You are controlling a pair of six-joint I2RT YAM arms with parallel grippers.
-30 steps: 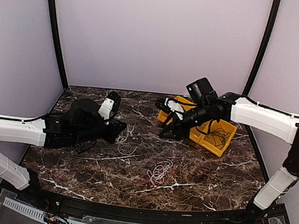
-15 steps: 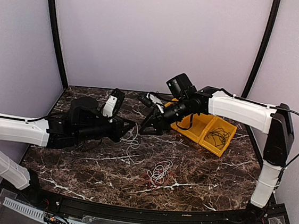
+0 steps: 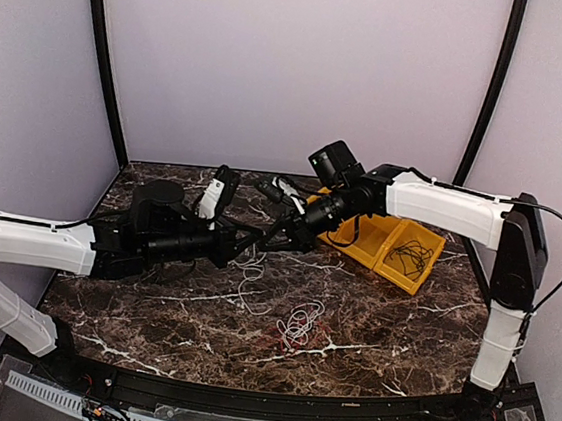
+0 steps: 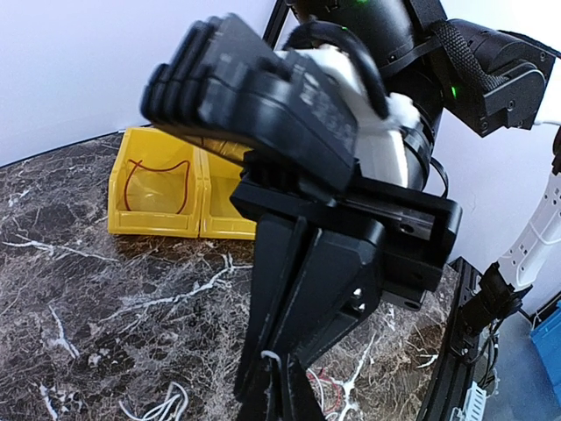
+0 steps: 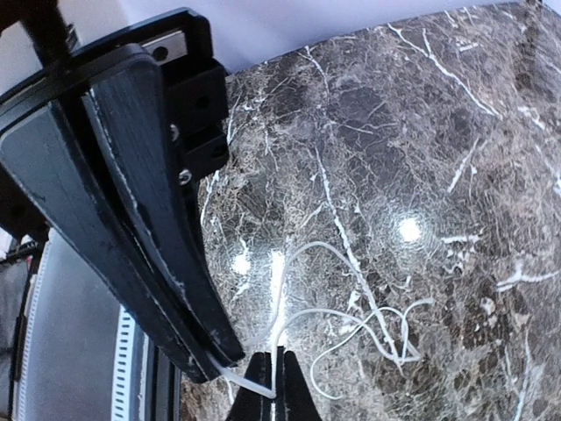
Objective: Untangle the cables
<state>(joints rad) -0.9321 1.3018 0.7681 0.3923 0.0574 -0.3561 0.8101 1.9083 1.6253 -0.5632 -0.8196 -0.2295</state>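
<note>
cables (image 3: 294, 325) look thin, light and floppy: the white cable (image 3: 247, 272) droops to mid desk (image 3: 150, 307) from the left gripper (image 3: 251, 239) and right gripper (image 3: 272, 234), both pinched tight on it, probably best gripped near a free end.

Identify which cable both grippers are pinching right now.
The white cable: the left gripper and right gripper are both shut on one strand, held above the table. The red cable and black cable lie loose in the yellow bins.
</note>
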